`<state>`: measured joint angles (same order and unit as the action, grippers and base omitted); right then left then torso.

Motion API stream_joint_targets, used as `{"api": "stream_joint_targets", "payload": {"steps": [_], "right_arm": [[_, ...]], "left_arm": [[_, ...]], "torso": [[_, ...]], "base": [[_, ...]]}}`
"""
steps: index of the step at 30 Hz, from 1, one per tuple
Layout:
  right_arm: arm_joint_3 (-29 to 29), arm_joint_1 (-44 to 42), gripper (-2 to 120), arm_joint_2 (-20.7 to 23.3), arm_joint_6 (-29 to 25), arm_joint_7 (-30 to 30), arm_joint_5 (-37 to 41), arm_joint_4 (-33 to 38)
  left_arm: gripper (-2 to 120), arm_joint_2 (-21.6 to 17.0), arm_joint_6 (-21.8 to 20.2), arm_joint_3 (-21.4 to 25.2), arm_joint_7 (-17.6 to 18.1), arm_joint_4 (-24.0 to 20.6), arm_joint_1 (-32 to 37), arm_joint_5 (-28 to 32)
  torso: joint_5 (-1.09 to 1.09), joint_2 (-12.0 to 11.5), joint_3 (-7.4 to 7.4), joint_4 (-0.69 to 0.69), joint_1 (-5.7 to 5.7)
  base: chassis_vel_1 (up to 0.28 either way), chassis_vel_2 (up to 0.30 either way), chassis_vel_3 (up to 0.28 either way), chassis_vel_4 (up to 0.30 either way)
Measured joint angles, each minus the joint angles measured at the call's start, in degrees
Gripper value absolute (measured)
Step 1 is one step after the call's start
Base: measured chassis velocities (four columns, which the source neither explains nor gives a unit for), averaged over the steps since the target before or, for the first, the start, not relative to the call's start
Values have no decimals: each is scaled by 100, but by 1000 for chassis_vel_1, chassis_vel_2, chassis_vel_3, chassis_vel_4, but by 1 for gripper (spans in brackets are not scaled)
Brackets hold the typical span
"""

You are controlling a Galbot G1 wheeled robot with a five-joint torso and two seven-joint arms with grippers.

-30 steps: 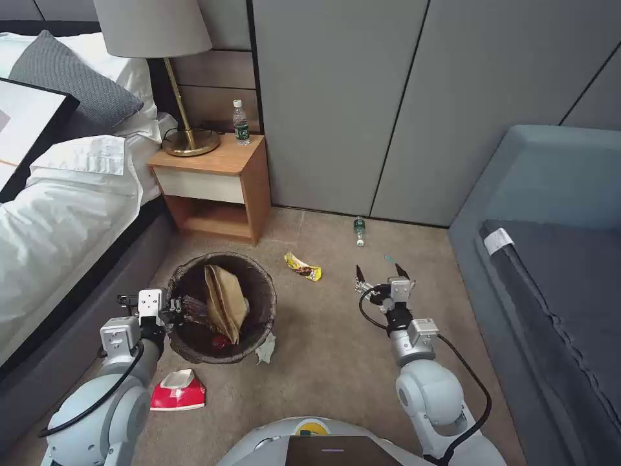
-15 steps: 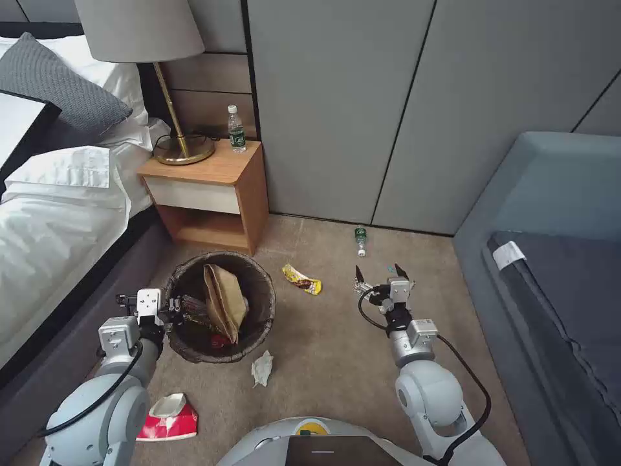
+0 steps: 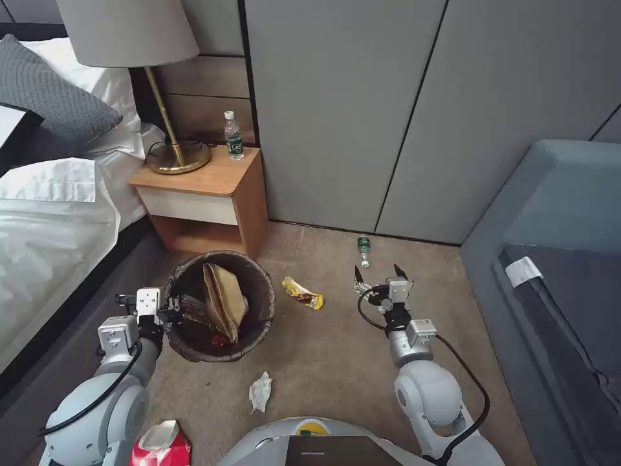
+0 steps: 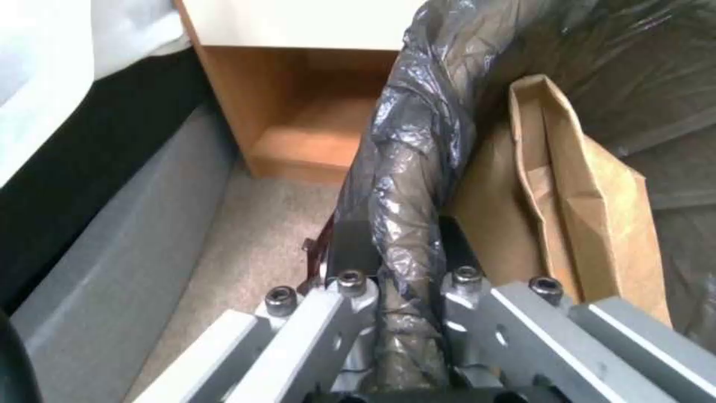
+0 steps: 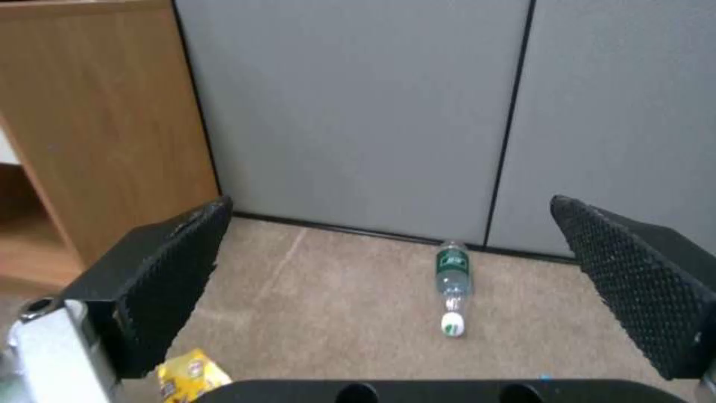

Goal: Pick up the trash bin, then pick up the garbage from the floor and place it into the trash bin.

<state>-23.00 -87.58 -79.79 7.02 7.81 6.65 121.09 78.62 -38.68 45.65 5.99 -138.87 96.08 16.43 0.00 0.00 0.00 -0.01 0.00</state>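
Bin held by its rim, bottle lined up ahead

The left hand (image 4: 403, 313) is clamped on the bag-wrapped rim of the trash bin (image 3: 220, 304), which sits by the bed with a stiff, creased brown paper bag (image 3: 223, 301) standing inside; the right hand (image 3: 377, 275) hangs spread wide and empty over the carpet, facing the small clear bottle (image 5: 451, 280) lying on its side against the grey wall panels. The dark liner is thin, glossy and wrinkled, so I judge the grip could slide on it and tip the bin. The round, smooth bottle may roll off when pinched. A crinkly yellow wrapper (image 3: 303, 292), a limp white tissue (image 3: 260, 391) and a red-and-white packet (image 3: 162, 445) lie scattered on the floor
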Motion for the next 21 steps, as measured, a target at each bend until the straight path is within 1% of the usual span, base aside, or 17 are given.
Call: {"api": "stream_joint_targets", "payload": {"steps": [6, 13, 17, 21], "right_arm": [[35, 10, 100, 36, 13, -17, -2, -1], [149, 210, 100, 176, 71, -35, 38, -116], [219, 433, 100, 298, 176, -101, 123, -298], [374, 839, 100, 532, 320, -253, 410, -679]], "left_arm": [[3, 6, 0, 0, 1, 3, -6, 3], [3, 8, 0, 3, 3, -17, 2, 4], [3, 10, 0, 3, 4, -38, 10, 6], [3, 8, -4, 3, 8, -67, 16, 9]], "torso": [[0, 0, 0, 0, 0], [0, 0, 0, 1, 0], [0, 0, 0, 0, 0], [0, 0, 0, 1, 0]], "base": [[-89, 90, 100, -92], [-26, 38, 38, -17], [0, 0, 0, 0], [0, 0, 0, 0]]}}
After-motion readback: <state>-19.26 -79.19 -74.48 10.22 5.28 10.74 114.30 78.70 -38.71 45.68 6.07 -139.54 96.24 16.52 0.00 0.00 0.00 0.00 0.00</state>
